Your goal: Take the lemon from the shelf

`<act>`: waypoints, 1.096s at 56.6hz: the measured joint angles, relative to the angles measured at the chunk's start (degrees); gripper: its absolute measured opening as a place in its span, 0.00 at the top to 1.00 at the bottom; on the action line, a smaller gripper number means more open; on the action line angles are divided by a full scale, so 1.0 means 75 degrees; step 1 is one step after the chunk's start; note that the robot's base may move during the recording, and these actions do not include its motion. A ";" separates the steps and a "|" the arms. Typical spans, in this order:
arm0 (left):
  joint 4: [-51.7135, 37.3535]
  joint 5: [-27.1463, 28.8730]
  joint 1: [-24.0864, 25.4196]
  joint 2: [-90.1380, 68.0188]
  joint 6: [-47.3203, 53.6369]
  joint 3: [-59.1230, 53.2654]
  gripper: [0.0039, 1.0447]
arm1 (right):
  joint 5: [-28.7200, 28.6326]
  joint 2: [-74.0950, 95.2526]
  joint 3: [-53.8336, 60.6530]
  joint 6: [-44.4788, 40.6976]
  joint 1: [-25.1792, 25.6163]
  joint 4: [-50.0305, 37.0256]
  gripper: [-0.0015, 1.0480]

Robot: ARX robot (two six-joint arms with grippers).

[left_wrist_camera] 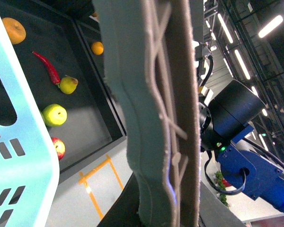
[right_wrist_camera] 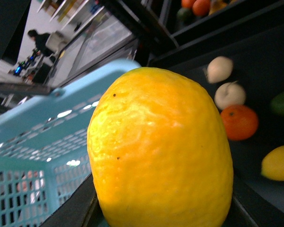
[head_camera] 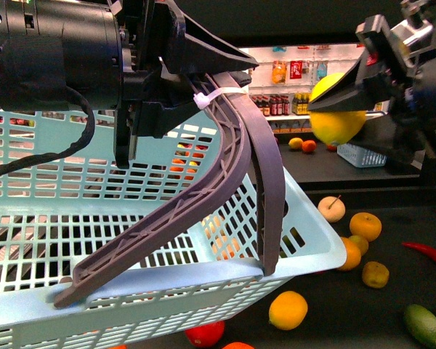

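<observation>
My right gripper [head_camera: 341, 102] is shut on the bright yellow lemon [head_camera: 336, 116], held in the air at the upper right, above the black shelf deck [head_camera: 392, 247] and to the right of the basket. In the right wrist view the lemon [right_wrist_camera: 158, 151] fills the middle between the dark jaws. My left gripper [head_camera: 203, 87] is shut on the brown basket handle [head_camera: 225, 174], which arches over the light blue basket [head_camera: 298, 218]. The left wrist view shows the handle [left_wrist_camera: 156, 109] close up, running through the jaws.
Oranges [head_camera: 365, 225], a pale cream fruit [head_camera: 331, 209], a red chilli [head_camera: 429, 254] and green fruit [head_camera: 424, 325] lie on the deck to the right of the basket. An orange [head_camera: 288, 310] sits just below the basket rim. White racks of bottles [head_camera: 283, 102] stand behind.
</observation>
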State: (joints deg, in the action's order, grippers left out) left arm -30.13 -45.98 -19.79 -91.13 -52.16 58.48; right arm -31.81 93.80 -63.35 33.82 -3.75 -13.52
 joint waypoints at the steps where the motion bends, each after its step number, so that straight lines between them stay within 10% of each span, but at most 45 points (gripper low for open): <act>1: 0.0000 0.0000 0.0000 0.0000 0.0000 0.0000 0.91 | -0.0009 0.0000 0.0023 0.0003 -0.0047 0.0000 0.55; 34: 0.0000 0.0000 0.0000 0.0000 0.0000 0.0000 0.91 | 0.0175 0.0032 0.0764 -0.0265 -0.1425 -0.0038 0.54; 57: 0.0000 -0.0017 0.0000 0.0000 -0.0012 0.0000 0.91 | 0.0154 0.0044 0.0793 -0.0498 -0.1241 -0.0353 0.01; 62: 0.0017 -0.0017 0.0000 -0.0003 -0.0032 0.0000 0.92 | 0.0114 0.0029 0.0761 -0.0443 -0.1003 -0.0481 0.03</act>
State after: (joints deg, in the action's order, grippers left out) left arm -30.00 -46.11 -19.79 -91.15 -52.40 58.48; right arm -30.96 94.02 -57.65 30.50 -11.27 -17.12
